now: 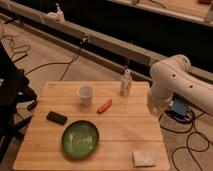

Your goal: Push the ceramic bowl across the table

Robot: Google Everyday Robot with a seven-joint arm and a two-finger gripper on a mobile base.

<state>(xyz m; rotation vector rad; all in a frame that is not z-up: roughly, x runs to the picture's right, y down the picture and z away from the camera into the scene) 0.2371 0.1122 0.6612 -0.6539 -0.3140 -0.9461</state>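
i'm at the approach step, as i judge it. the ceramic bowl [80,138] sits on the desk [125,131] with nothing touching it. my gripper [156,111] hangs well to the right of the bowl, by the desk's edge. i cannot tell whether it is open or holding anything. next i need to lower it beside the bowl's rim, clear of the white cup [86,93] behind the bowl.

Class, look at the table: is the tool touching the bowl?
No. The tool hangs at the table's right edge in the view, well apart from the bowl.
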